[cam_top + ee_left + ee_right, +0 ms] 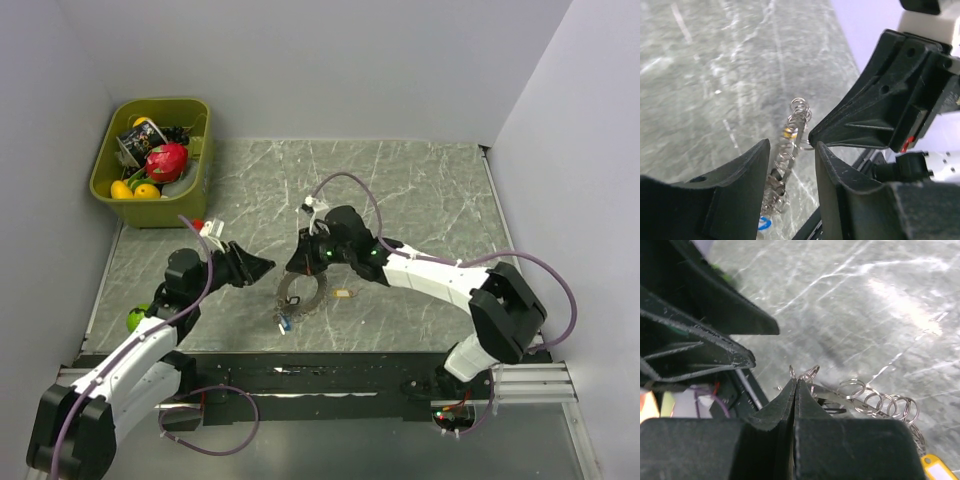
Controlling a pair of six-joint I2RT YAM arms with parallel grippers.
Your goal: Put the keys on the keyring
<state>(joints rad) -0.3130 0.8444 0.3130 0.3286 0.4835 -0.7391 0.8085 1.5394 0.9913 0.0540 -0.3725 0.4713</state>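
we are seeing only part of the keyring (875,402), the rest hiding behind the right gripper (795,387), and the bottom edge is cutting off a yellow tag (940,468).

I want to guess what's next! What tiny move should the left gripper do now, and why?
Probably ease the left gripper forward and close on the keyring: its jaws stand open and empty with the ring just ahead, while the right gripper pinches its edge.
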